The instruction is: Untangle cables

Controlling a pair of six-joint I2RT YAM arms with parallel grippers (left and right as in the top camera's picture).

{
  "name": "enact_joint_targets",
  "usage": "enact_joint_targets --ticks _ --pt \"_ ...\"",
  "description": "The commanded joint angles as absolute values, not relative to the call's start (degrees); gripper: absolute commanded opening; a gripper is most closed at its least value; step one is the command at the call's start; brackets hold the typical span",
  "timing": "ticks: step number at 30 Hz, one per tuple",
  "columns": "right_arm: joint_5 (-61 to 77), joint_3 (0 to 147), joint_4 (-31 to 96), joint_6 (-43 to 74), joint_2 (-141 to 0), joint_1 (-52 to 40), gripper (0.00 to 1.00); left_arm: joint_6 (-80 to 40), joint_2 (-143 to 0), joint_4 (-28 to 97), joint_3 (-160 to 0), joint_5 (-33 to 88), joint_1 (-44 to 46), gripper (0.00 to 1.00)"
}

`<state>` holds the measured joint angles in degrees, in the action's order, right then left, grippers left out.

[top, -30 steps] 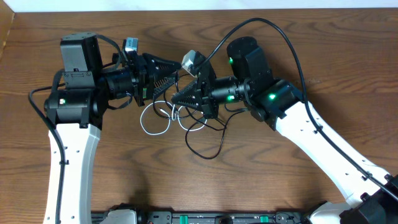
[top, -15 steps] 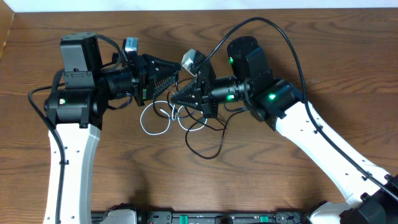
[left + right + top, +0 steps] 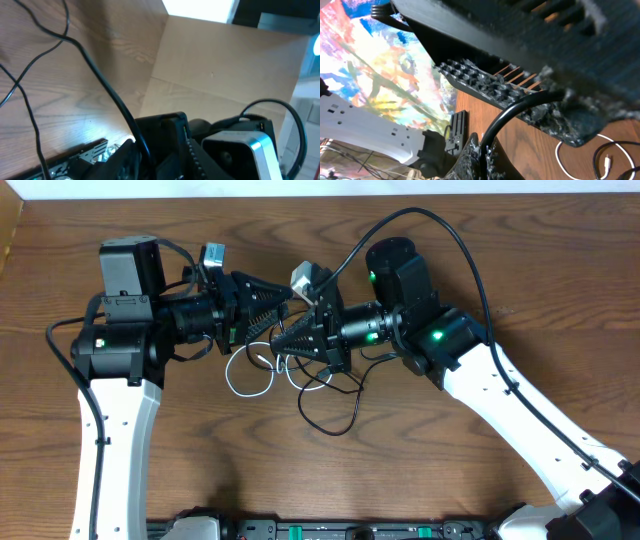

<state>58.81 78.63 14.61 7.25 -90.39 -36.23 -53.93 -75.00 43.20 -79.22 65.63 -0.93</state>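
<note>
Table (image 3: 400, 470): brown wood-grain top, matte, bare apart from the cables (image 3: 300, 372). These are thin round cords lying in loose overlapping loops under and just below the two tools, at mid-table.

White cable (image 3: 245, 394): open loop on the left of the bunch. The dark cords trail in wider loops towards the near edge.

Right tool (image 3: 280, 343): black fingers with a studded, ridged inner face. They are pressed together on a black cable (image 3: 507, 117), which arcs up stiffly from the fingertips to the left tool.

Left tool (image 3: 285, 300): same ridged black fingers, tips almost touching the right tool. Cannot tell whether it pinches a cord.

Arms: white shells, black joints.

Surroundings: plain cardboard wall (image 3: 225, 65) stands at the table's edge.
</note>
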Motion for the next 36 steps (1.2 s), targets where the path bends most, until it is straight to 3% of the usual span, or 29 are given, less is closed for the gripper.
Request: enact_joint_targets --ticks 1,5,10,18,23,25,27,29,36 --pt "60.8 79.0 14.4 7.9 -90.3 -36.4 0.01 -52.5 -74.2 43.2 -80.1 69.0 -0.8 0.28" --pt "60.8 79.0 14.4 8.4 -90.3 -36.4 0.01 -52.5 -74.2 43.2 -80.1 69.1 -0.8 0.24" --pt "60.8 79.0 14.6 8.8 -90.3 -36.4 0.01 -52.5 -74.2 43.2 -80.1 69.0 -0.8 0.08" --pt "60.8 79.0 14.6 8.8 -90.3 -36.4 0.02 -53.1 -74.2 43.2 -80.1 66.5 -0.8 0.08" --pt "60.8 79.0 14.7 13.9 -90.3 -35.6 0.27 -58.5 -74.2 41.4 -80.1 58.7 -0.8 0.07" --pt "60.8 79.0 15.9 14.2 -90.3 -34.6 0.44 -61.0 -74.1 37.6 -80.1 58.9 -0.8 0.07" --pt "60.8 79.0 17.6 14.1 -90.3 -33.3 0.73 -64.3 -74.0 32.7 -80.2 59.5 -0.8 0.07" --pt "60.4 79.0 20.0 14.0 -90.3 -31.5 0.85 -68.1 -73.9 28.0 -80.5 59.5 -0.8 0.07" --pt "48.1 79.0 34.5 11.6 -90.3 -25.4 0.99 -83.2 -74.0 3.7 -80.9 58.0 -0.8 0.08"
